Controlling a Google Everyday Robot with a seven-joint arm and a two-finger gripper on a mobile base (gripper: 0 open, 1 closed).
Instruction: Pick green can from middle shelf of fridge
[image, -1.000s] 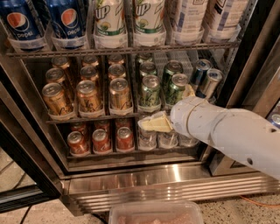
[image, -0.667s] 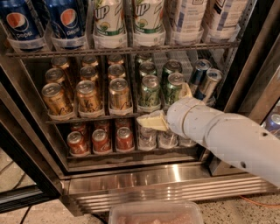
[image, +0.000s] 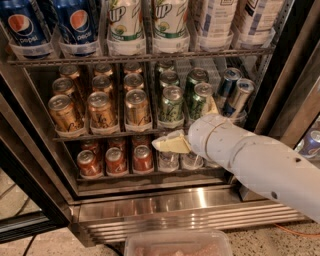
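Approach only: gripper (image: 185, 125) at middle shelf (image: 100, 135) front, fingers (image: 172, 143) spread, empty. Not gripping green can (image: 199, 97) yet; grab + pull-out left.

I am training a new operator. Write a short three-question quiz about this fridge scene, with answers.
1. True or false: the end effector is at the top bottle rack.
2. On the middle shelf, which colour of cans fills the left lanes? A gold-orange B red C white
3. What stands right of the green cans on that shelf?
Key: 1 false, it is open at the middle shelf's front, by the green cans. 2 A, the gold-orange cans. 3 slim blue-and-silver cans.
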